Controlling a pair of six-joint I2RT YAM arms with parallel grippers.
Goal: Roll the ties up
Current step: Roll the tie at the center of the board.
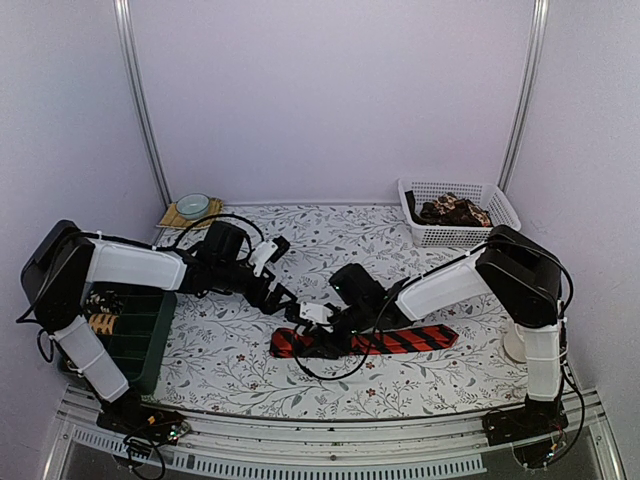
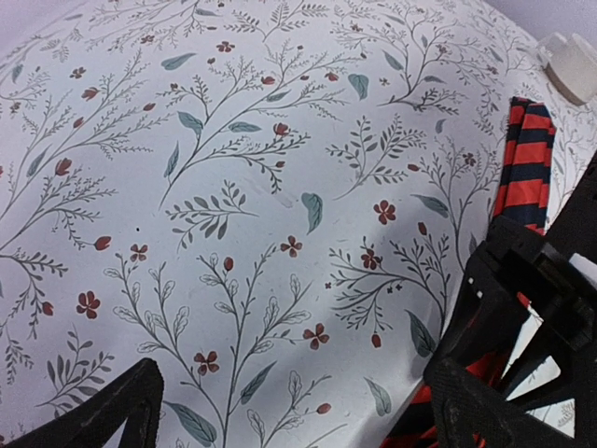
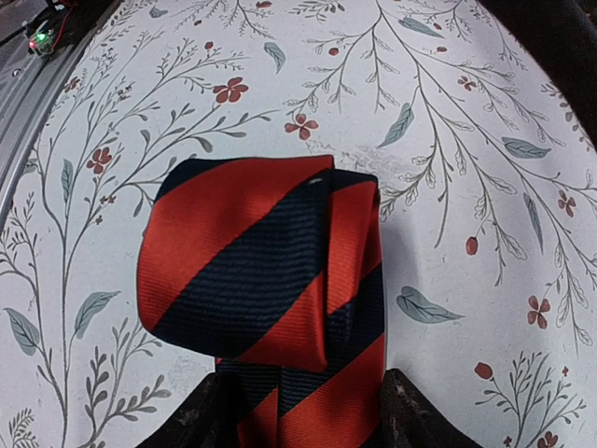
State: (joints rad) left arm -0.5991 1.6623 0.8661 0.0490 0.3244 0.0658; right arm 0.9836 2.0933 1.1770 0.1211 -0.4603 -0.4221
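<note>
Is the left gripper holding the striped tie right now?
No: the left gripper stands open over the floral tablecloth, and the red striped tie lies off to its side.

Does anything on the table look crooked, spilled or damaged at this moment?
Only the tie: its end is folded over, but the fold sits askew. The upper layer leans to one side, and the layer beneath shows along the other edge, so the edges do not line up. Nothing looks spilled or damaged.
</note>
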